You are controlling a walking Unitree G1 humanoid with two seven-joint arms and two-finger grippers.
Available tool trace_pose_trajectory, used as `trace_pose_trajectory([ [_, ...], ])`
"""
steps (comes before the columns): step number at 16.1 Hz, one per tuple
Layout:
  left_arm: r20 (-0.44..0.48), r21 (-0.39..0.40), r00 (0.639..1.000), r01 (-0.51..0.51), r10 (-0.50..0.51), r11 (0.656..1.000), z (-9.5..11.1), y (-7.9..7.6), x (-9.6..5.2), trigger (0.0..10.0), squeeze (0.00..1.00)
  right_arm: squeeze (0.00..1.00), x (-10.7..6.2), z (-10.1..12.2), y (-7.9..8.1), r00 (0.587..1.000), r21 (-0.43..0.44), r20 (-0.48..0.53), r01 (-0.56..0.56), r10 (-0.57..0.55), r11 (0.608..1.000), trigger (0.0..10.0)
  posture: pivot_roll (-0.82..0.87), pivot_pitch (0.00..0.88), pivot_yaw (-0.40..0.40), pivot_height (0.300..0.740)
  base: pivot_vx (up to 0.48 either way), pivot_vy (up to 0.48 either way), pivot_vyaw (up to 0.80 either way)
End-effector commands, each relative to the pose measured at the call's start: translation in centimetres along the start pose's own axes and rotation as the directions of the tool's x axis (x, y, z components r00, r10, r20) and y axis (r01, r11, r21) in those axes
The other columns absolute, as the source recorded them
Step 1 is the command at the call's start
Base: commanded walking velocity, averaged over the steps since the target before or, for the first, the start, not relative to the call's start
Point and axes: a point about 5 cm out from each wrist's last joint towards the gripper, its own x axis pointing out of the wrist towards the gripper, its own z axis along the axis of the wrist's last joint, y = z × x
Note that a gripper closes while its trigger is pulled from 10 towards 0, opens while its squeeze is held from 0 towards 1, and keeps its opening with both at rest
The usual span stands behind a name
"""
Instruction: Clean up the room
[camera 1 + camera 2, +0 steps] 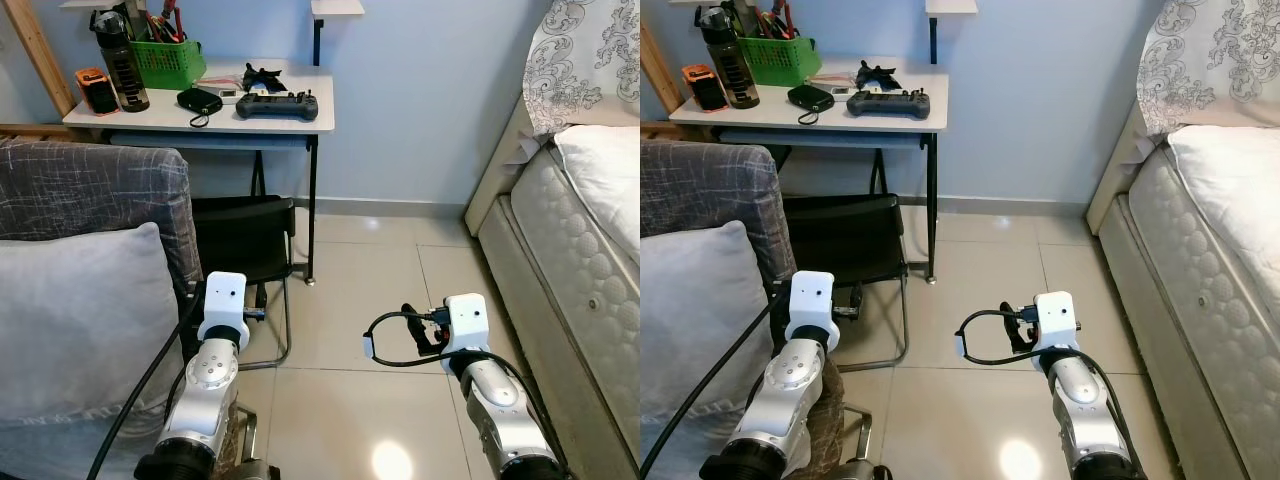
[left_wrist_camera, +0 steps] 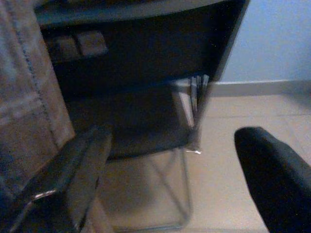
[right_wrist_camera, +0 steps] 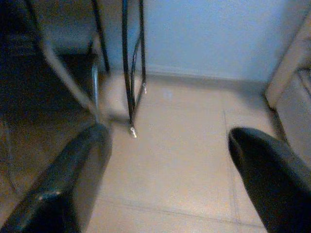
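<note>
A white table (image 1: 300,122) stands against the blue wall ahead. On it lie a black controller (image 1: 277,105), a black pouch (image 1: 199,100), a small black item (image 1: 262,75), a dark bottle (image 1: 122,60), an orange box (image 1: 96,90) and a green basket (image 1: 167,62) of tools. My left gripper (image 2: 170,160) is open and empty, facing the black chair (image 2: 141,131). My right gripper (image 3: 167,145) is open and empty over the bare tiled floor (image 3: 175,160), near the table leg (image 3: 127,68). Both arms are held low in front of me, left arm (image 1: 215,350) and right arm (image 1: 480,370).
A black folding chair (image 1: 245,235) is tucked under the table. A grey sofa (image 1: 90,190) with a pale cushion (image 1: 70,320) is close on my left. A bed (image 1: 580,240) with a white mattress runs along the right. Tiled floor (image 1: 370,270) lies between them.
</note>
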Motion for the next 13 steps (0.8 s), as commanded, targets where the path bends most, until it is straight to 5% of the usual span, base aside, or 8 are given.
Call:
trace_pose_trajectory([
  [1, 0.097, -0.057, 0.989, 0.115, -0.109, 0.992, 2.2, -1.1, -0.3, 10.0, 0.0, 0.0, -0.2, 1.5, 0.5, 0.999, 0.009, 0.051, -0.006, 0.005, 1.0, 10.0, 0.05, 0.0, -0.038, 0.727, 0.0, 0.0, 0.0],
  [2, 0.099, -0.076, 0.988, 0.123, -0.115, 0.989, 1.9, -0.9, -0.6, 10.0, 0.0, 0.0, -0.6, 0.8, 0.8, 0.999, -0.058, 0.046, -0.007, 0.01, 0.998, 10.0, 0.06, 0.0, -0.042, 0.727, 0.0, 0.0, 0.0],
  [5, 0.126, -0.067, 0.983, 0.145, -0.135, 0.987, 2.9, -1.8, -0.7, 10.0, 0.0, 0.0, -0.8, 0.9, 0.7, 0.999, -0.05, 0.032, 0.02, -0.018, 0.999, 10.0, 0.05, 0.0, -0.036, 0.727, 0.0, -0.414, 0.0],
  [9, 0.156, 0.031, 0.96, 0.23, -0.232, 0.973, 3.9, -3.2, -0.3, 10.0, 0.0, 0.0, -0.5, 1.1, 0.6, 0.999, -0.108, 0.023, 0.041, -0.038, 0.993, 10.0, 0.04, 0.0, -0.023, 0.727, 0.0, -0.428, -0.25],
  [10, 0.141, 0.077, 0.962, 0.227, -0.235, 0.971, 3.7, -3.2, -0.1, 10.0, 0.0, 0.0, -0.6, 1.4, 0.3, 0.998, -0.115, 0.038, 0.06, -0.056, 0.992, 10.0, 0.03, 0.0, -0.018, 0.727, 0.0, 0.0, -0.59],
  [13, 0.097, 0.047, 0.964, 0.244, -0.247, 0.969, 3.2, -2.4, 0.4, 10.0, 0.0, 0.0, -0.6, 1.2, 0.0, 0.996, -0.117, 0.04, 0.084, -0.08, 0.99, 10.0, 0.02, 0.0, -0.01, 0.727, 0.0, 0.32, -0.65],
])
